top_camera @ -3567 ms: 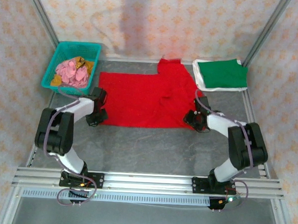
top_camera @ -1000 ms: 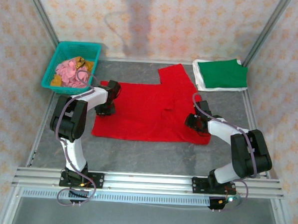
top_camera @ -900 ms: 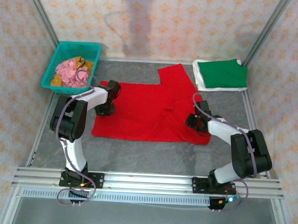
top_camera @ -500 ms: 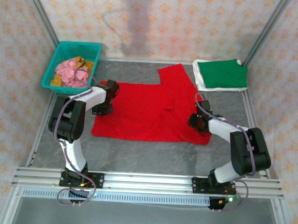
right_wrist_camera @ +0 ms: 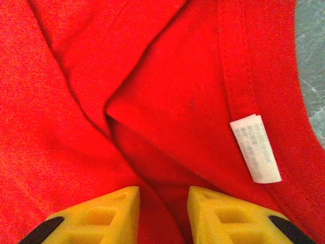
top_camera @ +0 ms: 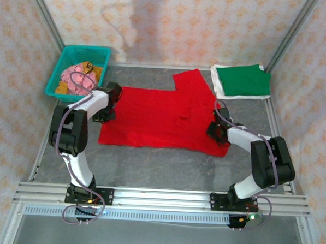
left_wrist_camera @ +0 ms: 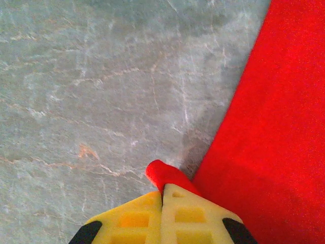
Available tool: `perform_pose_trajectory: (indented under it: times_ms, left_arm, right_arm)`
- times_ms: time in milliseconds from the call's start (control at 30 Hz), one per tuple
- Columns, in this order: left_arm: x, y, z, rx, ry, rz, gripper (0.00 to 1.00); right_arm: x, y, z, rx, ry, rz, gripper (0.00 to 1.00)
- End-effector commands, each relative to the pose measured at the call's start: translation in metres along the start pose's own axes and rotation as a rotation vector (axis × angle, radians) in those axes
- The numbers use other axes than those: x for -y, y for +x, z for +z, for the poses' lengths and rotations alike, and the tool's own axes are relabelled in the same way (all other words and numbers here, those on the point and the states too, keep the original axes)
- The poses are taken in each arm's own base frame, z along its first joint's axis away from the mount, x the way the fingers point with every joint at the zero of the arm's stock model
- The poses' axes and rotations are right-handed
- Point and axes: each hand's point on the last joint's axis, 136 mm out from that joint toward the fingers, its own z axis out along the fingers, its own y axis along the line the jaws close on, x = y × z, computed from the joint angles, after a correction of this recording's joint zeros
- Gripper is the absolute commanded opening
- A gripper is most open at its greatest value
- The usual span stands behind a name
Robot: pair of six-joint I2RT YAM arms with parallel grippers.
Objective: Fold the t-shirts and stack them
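Observation:
The red t-shirt (top_camera: pixel 158 116) lies spread across the middle of the table, one sleeve pointing to the back. My left gripper (top_camera: pixel 104 109) is at its left edge, shut on a small pinch of red cloth (left_wrist_camera: pixel 160 174) that pokes out past the yellow pads (left_wrist_camera: pixel 134 221). My right gripper (top_camera: pixel 217 130) hovers over the collar end, its jaws open, and a raised fold of the red t-shirt (right_wrist_camera: pixel 177 101) runs between the pads (right_wrist_camera: pixel 213 213). A white label (right_wrist_camera: pixel 255 147) shows beside the neckline. The folded green t-shirt (top_camera: pixel 243 80) lies on the white t-shirt (top_camera: pixel 216 84) at the back right.
A teal basket (top_camera: pixel 85 48) with pink and yellow items stands at the back left, close behind my left arm. Bare grey tabletop (left_wrist_camera: pixel 101 76) lies left of the red cloth. Metal frame posts and patterned walls enclose the table.
My left gripper has shut on the shirt's left edge and drawn it left and toward the back. The right jaws have narrowed slightly over the fold.

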Motion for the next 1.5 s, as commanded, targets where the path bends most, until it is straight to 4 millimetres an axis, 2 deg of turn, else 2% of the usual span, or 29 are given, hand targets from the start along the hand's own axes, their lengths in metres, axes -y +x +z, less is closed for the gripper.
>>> perform_pose_trajectory:
  times_ms: [0, 100, 133, 200, 267, 400, 567, 633, 733, 900, 1000, 1300, 1367, 1467]
  left_arm:
    - [-0.018, -0.005, -0.005, -0.007, -0.095, 0.023, 0.0]
    - [-0.015, -0.013, -0.014, 0.016, -0.063, 0.016, 0.03]
    - [-0.012, -0.015, -0.016, 0.021, -0.042, 0.012, 0.11]
    - [-0.008, -0.018, -0.021, 0.039, -0.015, 0.006, 0.2]
    - [-0.009, -0.023, -0.026, 0.062, -0.012, -0.009, 0.4]
    - [-0.016, -0.025, -0.035, 0.105, -0.01, -0.057, 0.46]
    - [-0.005, -0.001, -0.024, 0.071, 0.076, -0.084, 0.47]
    - [0.001, 0.01, -0.015, 0.05, 0.103, -0.083, 0.47]
    - [0.009, 0.022, -0.006, 0.029, 0.144, -0.087, 0.47]
    - [0.018, 0.037, -0.003, 0.02, 0.19, -0.084, 0.47]
    - [0.02, 0.044, 0.002, 0.014, 0.207, -0.085, 0.47]
    - [0.036, 0.057, 0.019, -0.02, 0.264, -0.097, 0.46]
    - [0.036, 0.059, 0.022, -0.025, 0.261, -0.097, 0.46]
    - [0.036, 0.061, 0.024, -0.023, 0.255, -0.096, 0.46]
  right_arm:
    - [0.022, 0.006, 0.005, -0.026, 0.103, 0.029, 0.31]
    - [0.023, 0.006, 0.005, -0.024, 0.108, 0.035, 0.31]
    - [0.023, 0.006, 0.005, -0.022, 0.105, 0.034, 0.31]
    - [0.023, 0.005, 0.005, -0.022, 0.105, 0.033, 0.31]
    - [0.022, 0.005, 0.004, -0.026, 0.103, 0.026, 0.31]
    - [0.009, 0.003, -0.004, -0.037, 0.049, -0.014, 0.32]
    - [-0.03, -0.005, -0.026, -0.032, -0.072, -0.139, 0.35]
    - [-0.053, -0.008, -0.037, -0.002, -0.113, -0.224, 0.36]
    - [-0.082, -0.006, -0.041, -0.004, -0.179, -0.277, 0.37]
    - [-0.117, 0.005, -0.03, -0.067, -0.198, -0.343, 0.41]
    - [-0.134, 0.006, -0.023, -0.063, -0.21, -0.366, 0.48]
    - [-0.168, 0.003, 0.009, -0.099, -0.194, -0.393, 0.5]
    - [-0.171, -0.001, 0.016, -0.095, -0.181, -0.386, 0.49]
    - [-0.174, -0.009, 0.023, -0.077, -0.148, -0.367, 0.34]
